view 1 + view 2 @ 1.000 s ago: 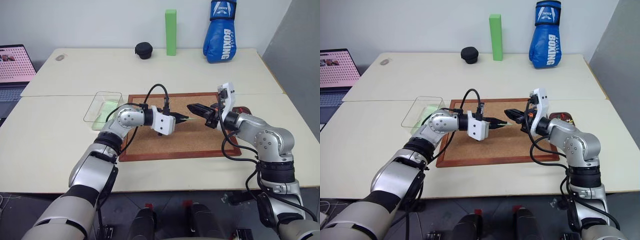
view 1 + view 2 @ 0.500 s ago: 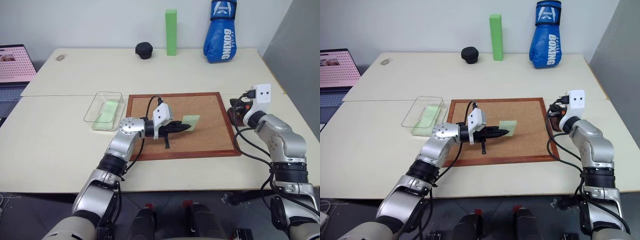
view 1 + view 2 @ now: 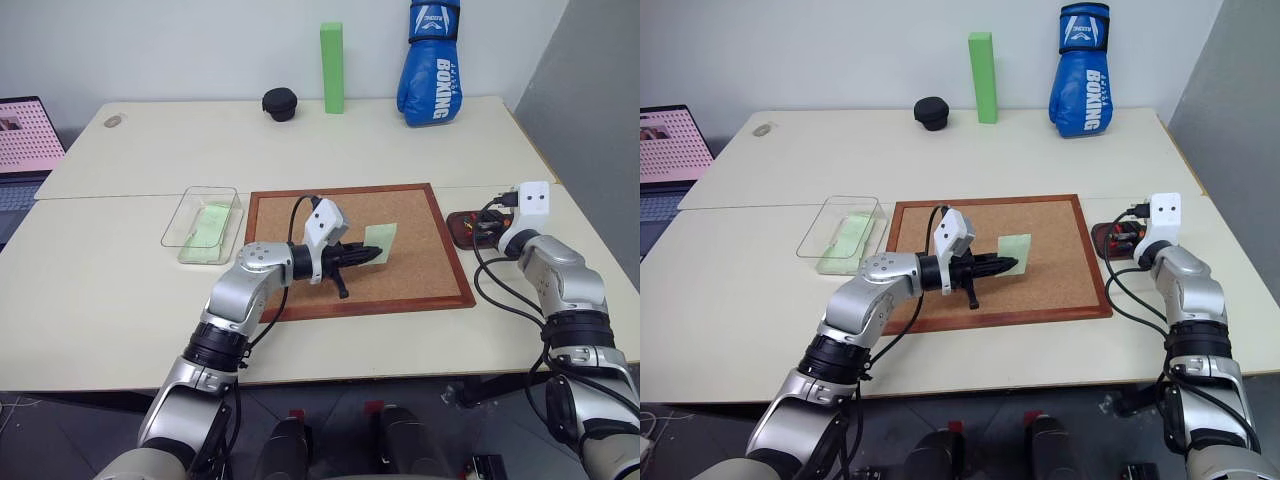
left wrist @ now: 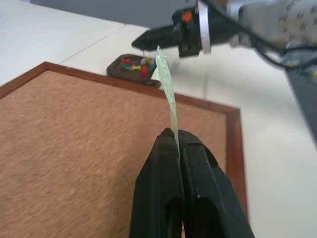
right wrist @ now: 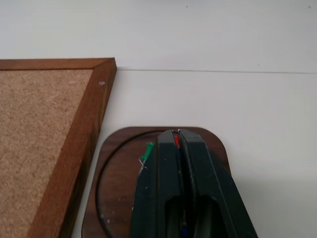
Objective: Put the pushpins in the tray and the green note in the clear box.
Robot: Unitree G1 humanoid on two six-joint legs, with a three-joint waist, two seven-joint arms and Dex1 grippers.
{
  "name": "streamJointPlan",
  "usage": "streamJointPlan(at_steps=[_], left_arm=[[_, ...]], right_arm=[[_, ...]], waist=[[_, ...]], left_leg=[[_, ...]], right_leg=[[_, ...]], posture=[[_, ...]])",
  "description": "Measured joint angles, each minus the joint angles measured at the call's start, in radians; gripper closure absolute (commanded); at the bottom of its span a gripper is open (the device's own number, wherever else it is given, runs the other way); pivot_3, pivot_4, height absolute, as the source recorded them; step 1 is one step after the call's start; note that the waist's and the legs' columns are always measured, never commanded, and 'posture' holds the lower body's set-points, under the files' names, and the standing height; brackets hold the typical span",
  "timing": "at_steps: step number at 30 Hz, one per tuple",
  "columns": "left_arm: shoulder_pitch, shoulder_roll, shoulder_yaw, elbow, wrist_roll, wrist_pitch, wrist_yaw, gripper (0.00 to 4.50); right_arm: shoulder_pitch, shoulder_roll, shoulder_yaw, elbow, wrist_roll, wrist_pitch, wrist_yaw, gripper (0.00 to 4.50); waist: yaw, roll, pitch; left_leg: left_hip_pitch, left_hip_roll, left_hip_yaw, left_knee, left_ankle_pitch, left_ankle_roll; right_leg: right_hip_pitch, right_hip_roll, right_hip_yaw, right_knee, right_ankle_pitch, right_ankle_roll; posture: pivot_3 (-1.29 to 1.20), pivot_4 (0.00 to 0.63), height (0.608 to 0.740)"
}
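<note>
My left gripper (image 3: 379,254) is shut on an edge of the pale green note (image 3: 381,238) and holds it on edge just above the corkboard (image 3: 300,215). In the left wrist view the note (image 4: 170,94) rises from between the closed fingers. The clear box (image 3: 203,190) stands left of the corkboard. The dark reddish tray (image 5: 116,188) lies off the board's right edge with several coloured pushpins (image 4: 134,64) in it. My right gripper (image 5: 174,134) hangs over the tray, shut with a sliver of red pushpin at its tips, beside a green pushpin (image 5: 146,151).
A pale green slip (image 3: 210,222) lies inside the clear box. At the table's back stand a tall bright green block (image 3: 332,67), a blue boxing glove (image 3: 430,62) and a black round case (image 3: 279,103). A laptop (image 3: 25,140) sits at the far left.
My right gripper swung from over the corkboard, near the note, out to the right and now sits above the tray. My left wrist rolled, turning the held note.
</note>
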Motion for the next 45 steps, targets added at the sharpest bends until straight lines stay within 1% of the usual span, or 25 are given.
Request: streamJointPlan(at_steps=[1, 4, 10, 11, 12, 15, 16, 19, 23, 32, 35, 38, 39, 41, 44, 45], left_arm=[[0.006, 0.001, -0.001, 0.0, 0.002, -0.002, 0.0, 4.5], [0.012, -0.003, -0.009, 0.0, 0.001, -0.002, -0.001, 4.5], [0.011, -0.003, -0.009, -0.002, 0.001, -0.005, -0.003, 4.5], [0.011, -0.003, -0.009, -0.002, 0.001, -0.006, -0.003, 4.5], [0.011, -0.002, -0.009, -0.002, 0.001, -0.007, -0.004, 4.5], [0.01, -0.002, -0.009, -0.002, 0.001, -0.008, -0.005, 4.5], [0.01, -0.002, -0.009, -0.002, 0.001, -0.008, -0.006, 4.5], [0.01, -0.003, -0.009, -0.002, 0.002, -0.008, -0.007, 4.5], [0.01, -0.006, -0.009, -0.001, 0.002, -0.009, -0.013, 4.5], [0.008, -0.01, -0.009, -0.001, 0.003, -0.009, -0.021, 4.5], [0.008, -0.007, -0.009, -0.001, 0.003, -0.009, -0.019, 4.5], [0.01, 0.004, -0.003, -0.002, 0.003, -0.005, 0.002, 4.5], [0.013, 0.007, 0.008, -0.002, 0.003, -0.004, 0.007, 4.5], [0.018, 0.016, 0.047, -0.014, 0.0, 0.002, 0.051, 4.5], [0.021, 0.037, 0.11, -0.031, 0.0, 0.013, 0.116, 4.5], [0.022, 0.039, 0.135, -0.038, -0.001, 0.026, 0.147, 4.5]], right_arm=[[0.0, 0.002, -0.001, 0.006, 0.0, -0.003, 0.001, 3.94], [-0.002, 0.016, -0.003, 0.015, 0.0, -0.003, 0.002, 3.2], [-0.007, 0.022, -0.01, 0.018, 0.001, -0.003, 0.002, 1.96], [-0.007, 0.022, -0.012, 0.018, 0.001, -0.003, 0.002, 1.67], [-0.007, 0.022, -0.015, 0.018, 0.001, -0.003, 0.002, 1.55], [-0.007, 0.022, -0.017, 0.018, 0.001, -0.003, 0.003, 0.85], [-0.007, 0.022, -0.018, 0.018, 0.001, -0.003, 0.003, 0.74], [-0.007, 0.022, -0.025, 0.018, 0.0, -0.003, 0.002, 0.02], [-0.007, 0.021, -0.029, 0.018, -0.005, -0.006, -0.007, 0.02], [-0.007, 0.012, -0.015, 0.045, -0.072, -0.069, -0.008, 0.02], [0.002, 0.013, -0.016, 0.029, -0.068, -0.081, 0.014, 0.02], [0.102, -0.006, 0.019, -0.12, -0.05, -0.09, 0.137, 0.02], [0.126, -0.01, 0.031, -0.16, -0.041, -0.09, 0.168, 0.02], [0.199, -0.04, 0.064, -0.308, -0.029, -0.074, 0.238, 0.02], [0.235, -0.059, 0.073, -0.487, 0.021, -0.013, 0.285, 0.02], [0.241, -0.057, 0.077, -0.561, 0.052, 0.022, 0.295, 0.02]], waist=[[0.001, 0.0, 0.0], [0.001, 0.0, 0.0], [0.001, 0.0, 0.0], [0.001, 0.0, 0.0], [0.001, 0.0, 0.0], [0.001, 0.0, 0.0], [0.001, 0.0, 0.0], [0.001, 0.0, 0.0], [0.001, 0.0, 0.0], [0.0, 0.0, 0.0], [0.0, 0.0, 0.0], [0.001, 0.0, 0.0], [0.002, 0.0, 0.0], [0.0, 0.0, 0.0], [-0.003, 0.0, 0.0], [-0.002, 0.0, 0.0]], left_leg=[[0.0, 0.0, 0.0, 0.0, 0.0, 0.0], [-0.001, -0.001, 0.0, 0.0, 0.0, 0.0], [-0.001, 0.0, 0.0, 0.0, 0.0, 0.0], [-0.001, 0.0, 0.0, 0.0, 0.0, 0.0], [-0.001, 0.0, 0.0, 0.0, 0.0, 0.0], [-0.001, 0.0, 0.0, 0.0, 0.0, 0.0], [-0.001, 0.0, 0.0, 0.0, 0.0, 0.0], [-0.001, 0.0, 0.0, 0.0, 0.0, 0.0], [-0.001, 0.0, 0.0, 0.0, 0.0, 0.0], [-0.001, 0.0, 0.0, 0.0, 0.0, 0.0], [-0.001, 0.0, 0.0, 0.0, 0.0, 0.0], [-0.001, 0.0, 0.0, 0.0, 0.0, 0.0], [-0.001, 0.0, 0.0, 0.0, 0.0, 0.0], [-0.001, 0.0, 0.0, 0.0, 0.0, 0.0], [0.0, 0.0, 0.0, 0.0, 0.0, 0.0], [0.0, 0.0, -0.001, 0.001, 0.0, 0.0]], right_leg=[[0.0, 0.0, 0.0, 0.0, 0.0, 0.0], [0.0, -0.001, 0.0, -0.001, 0.0, 0.0], [0.0, -0.001, 0.0, 0.0, 0.0, 0.0], [0.0, -0.001, 0.0, 0.0, 0.0, 0.0], [0.0, -0.001, 0.0, 0.0, 0.0, 0.0], [0.0, -0.001, 0.0, 0.0, 0.0, 0.0], [0.0, -0.001, 0.0, 0.0, 0.0, 0.0], [0.0, -0.001, 0.0, 0.0, 0.0, 0.0], [0.0, -0.001, 0.0, 0.0, 0.0, 0.0], [0.0, -0.001, 0.0, 0.0, 0.0, 0.0], [0.0, -0.001, 0.0, 0.0, 0.0, 0.0], [-0.001, -0.001, 0.0, 0.0, 0.0, 0.0], [0.0, -0.001, 0.0, 0.0, 0.0, 0.0], [-0.001, -0.001, 0.0, 0.0, 0.0, 0.0], [0.0, -0.001, 0.0, 0.0, 0.0, 0.001], [0.0, 0.0, -0.001, 0.001, -0.002, 0.004]], posture=[[0.0, 0.15, 0.74], [0.0, 0.15, 0.74], [0.0, 0.15, 0.74], [0.0, 0.15, 0.74], [0.0, 0.15, 0.74], [0.0, 0.15, 0.74], [0.0, 0.15, 0.74], [0.0, 0.15, 0.74], [0.0, 0.15, 0.74], [0.0, 0.15, 0.74], [0.0, 0.15, 0.74], [0.0, 0.15, 0.74], [0.0, 0.15, 0.74], [0.0, 0.15, 0.74], [0.0, 0.15, 0.74], [0.0, 0.15, 0.74]])
